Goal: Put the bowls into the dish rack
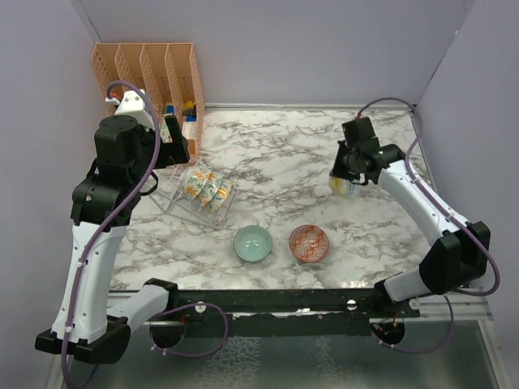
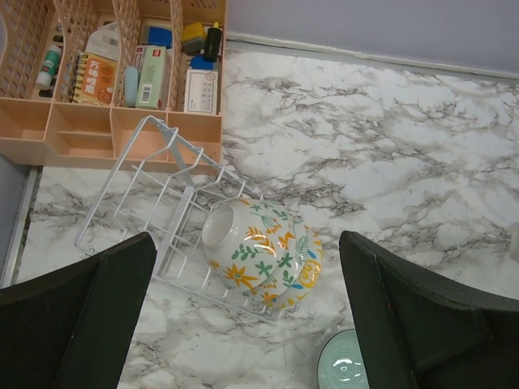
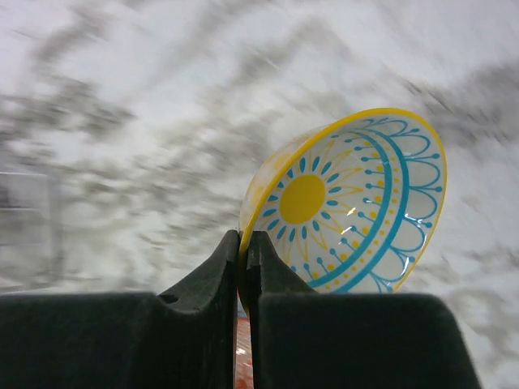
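Presumably bound for the rack [image 2: 166, 154], the bowl [image 3: 349, 203] is clamped at its rim by the right gripper [image 3: 243, 241]; the left gripper [image 2: 245, 239] is spread open.

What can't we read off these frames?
- Bowl count in the dish rack: cream flowered bowls overlap in the left wrist view and are too small from the top.
- Table beneath the yellow-centred bowl: motion-blurred in the right wrist view.
- Teal bowl: cut off by the left wrist view's bottom edge.

Organizer [image 1: 150, 69] blocks behind dish rack [image 2: 186, 212]; marble [image 1: 284, 162] open to its right
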You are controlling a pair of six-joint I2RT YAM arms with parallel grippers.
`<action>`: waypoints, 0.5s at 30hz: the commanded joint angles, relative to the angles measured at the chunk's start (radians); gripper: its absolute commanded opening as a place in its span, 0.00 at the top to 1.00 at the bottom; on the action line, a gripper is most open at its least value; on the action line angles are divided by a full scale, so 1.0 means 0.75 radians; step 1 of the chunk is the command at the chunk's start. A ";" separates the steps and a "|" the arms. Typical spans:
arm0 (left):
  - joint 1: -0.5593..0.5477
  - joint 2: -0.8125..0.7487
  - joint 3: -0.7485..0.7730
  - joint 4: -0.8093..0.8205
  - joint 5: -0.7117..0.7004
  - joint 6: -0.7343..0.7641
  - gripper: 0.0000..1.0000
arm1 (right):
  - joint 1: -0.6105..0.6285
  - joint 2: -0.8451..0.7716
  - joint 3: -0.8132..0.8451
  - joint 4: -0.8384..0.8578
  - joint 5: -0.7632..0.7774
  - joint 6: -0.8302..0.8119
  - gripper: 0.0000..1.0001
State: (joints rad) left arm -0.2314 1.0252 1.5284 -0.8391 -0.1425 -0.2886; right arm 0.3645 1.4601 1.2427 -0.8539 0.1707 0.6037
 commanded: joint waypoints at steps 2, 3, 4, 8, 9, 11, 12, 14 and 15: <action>-0.009 0.017 0.099 0.014 -0.024 0.015 0.01 | -0.002 -0.045 0.199 0.521 -0.561 0.036 0.99; -0.009 0.022 0.119 0.008 -0.027 0.014 0.01 | -0.001 -0.040 0.193 0.655 -0.658 0.103 0.99; -0.008 0.027 0.139 0.003 -0.033 0.010 0.01 | 0.000 -0.035 0.175 0.765 -0.757 0.183 0.99; -0.009 0.052 0.241 -0.012 -0.049 -0.001 0.01 | 0.052 -0.035 0.028 1.333 -0.938 0.563 0.99; -0.009 0.059 0.269 -0.014 -0.049 0.000 0.01 | 0.076 -0.022 0.002 1.458 -0.945 0.644 0.99; -0.009 0.075 0.313 -0.018 -0.045 0.002 0.01 | 0.136 0.036 -0.011 1.661 -0.924 0.763 0.99; -0.009 0.081 0.324 -0.017 -0.041 0.001 0.01 | 0.168 0.073 -0.007 1.746 -0.910 0.821 0.99; -0.009 0.088 0.330 -0.013 -0.029 -0.003 0.01 | 0.239 0.157 -0.006 1.936 -0.858 0.957 0.99; -0.009 0.089 0.329 -0.013 -0.023 -0.004 0.01 | 0.276 0.205 -0.003 2.039 -0.830 1.036 0.99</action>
State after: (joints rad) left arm -0.2314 1.0813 1.7493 -0.8459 -0.1509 -0.2893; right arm 0.4732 1.5063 1.2350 0.1638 -0.4320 1.0763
